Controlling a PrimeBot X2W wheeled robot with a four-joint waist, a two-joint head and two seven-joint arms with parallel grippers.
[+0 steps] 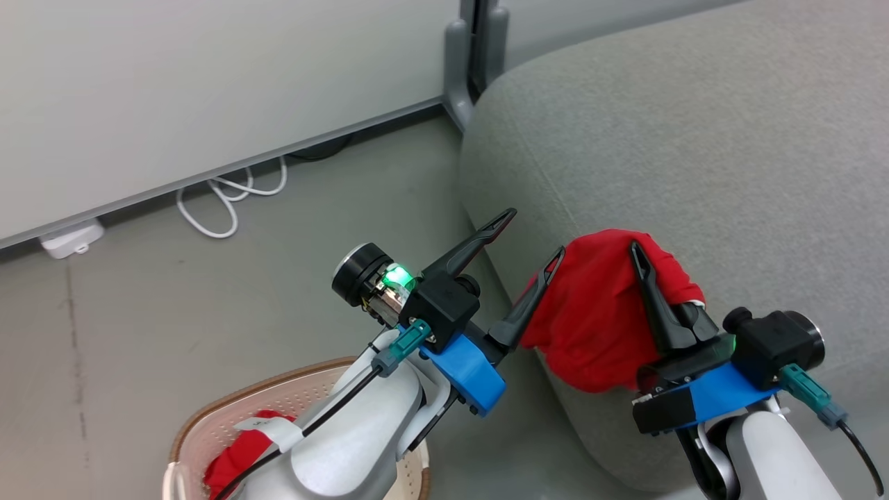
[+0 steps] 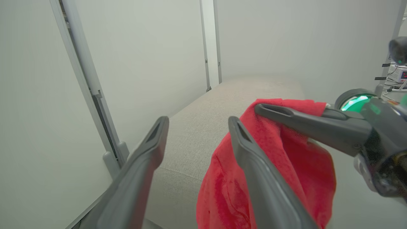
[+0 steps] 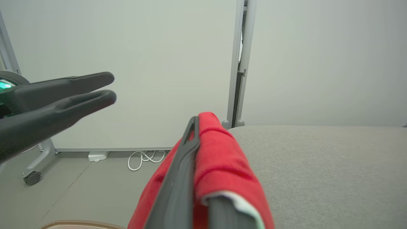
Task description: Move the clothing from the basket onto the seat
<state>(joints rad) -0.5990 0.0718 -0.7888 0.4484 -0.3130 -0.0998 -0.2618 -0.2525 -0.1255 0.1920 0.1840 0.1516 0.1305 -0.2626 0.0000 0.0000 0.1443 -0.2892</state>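
My right gripper (image 1: 635, 248) is shut on a bright red garment (image 1: 597, 319), which hangs from it over the near corner of the grey seat (image 1: 694, 139). In the right wrist view the cloth (image 3: 222, 159) drapes over one finger of that gripper (image 3: 201, 125), and a white panel shows low down. My left gripper (image 1: 535, 235) stands open just left of the garment, its right finger at the cloth's edge with nothing between the jaws (image 2: 198, 121). The cream basket (image 1: 208, 417) sits at the lower left, partly hidden by my left forearm, with more red clothing (image 1: 229, 465) inside.
A pale grey partition panel (image 1: 208, 83) stands behind on a wheeled foot (image 3: 31, 178), with a second panel's post (image 1: 479, 62) by the seat's end. A white cable (image 1: 229, 194) and a small white box (image 1: 69, 239) lie on the floor beneath it.
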